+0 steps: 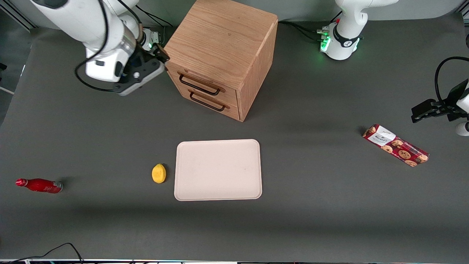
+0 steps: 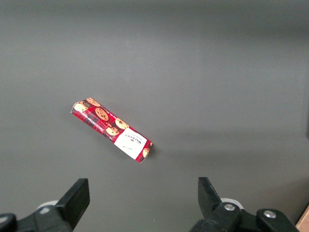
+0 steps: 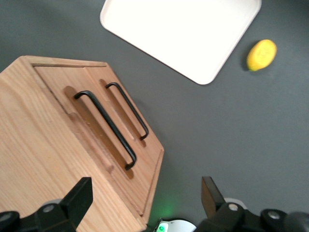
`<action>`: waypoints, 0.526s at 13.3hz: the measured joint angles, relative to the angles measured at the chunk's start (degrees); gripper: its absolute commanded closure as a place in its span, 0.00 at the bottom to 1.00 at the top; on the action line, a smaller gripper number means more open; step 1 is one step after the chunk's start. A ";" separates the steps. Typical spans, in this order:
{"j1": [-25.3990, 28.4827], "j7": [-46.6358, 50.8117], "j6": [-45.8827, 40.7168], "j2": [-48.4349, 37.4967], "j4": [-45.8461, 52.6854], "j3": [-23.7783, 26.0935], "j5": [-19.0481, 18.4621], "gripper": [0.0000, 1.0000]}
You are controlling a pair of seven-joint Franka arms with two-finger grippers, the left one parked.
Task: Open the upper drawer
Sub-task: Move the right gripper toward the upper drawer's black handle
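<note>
The oak cabinet (image 1: 220, 44) stands toward the back of the table with both drawers flush and shut. The upper drawer (image 1: 220, 96) has a thin dark bar handle (image 1: 199, 84), and the lower drawer's handle (image 1: 207, 102) sits just below it. My gripper (image 1: 158, 55) hangs open beside the cabinet's upper front corner, well above handle height, touching nothing. In the right wrist view the upper handle (image 3: 105, 129) and lower handle (image 3: 128, 110) lie ahead of the gripper (image 3: 146, 193). Its fingers (image 3: 79, 193) are spread wide over the cabinet's top edge, with nothing between them.
A pale tray (image 1: 218, 169) lies nearer the front camera than the cabinet, with a lemon (image 1: 158, 173) beside it. A red bottle (image 1: 39, 185) lies toward the working arm's end. A cookie box (image 1: 395, 145) lies toward the parked arm's end.
</note>
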 measured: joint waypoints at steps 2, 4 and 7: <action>1.35 0.00 0.46 0.52 0.01 0.01 0.15 0.00; 1.73 -0.83 0.58 0.95 0.00 0.05 0.20 0.00; 1.63 -6.88 0.73 2.58 -0.05 0.14 0.28 0.00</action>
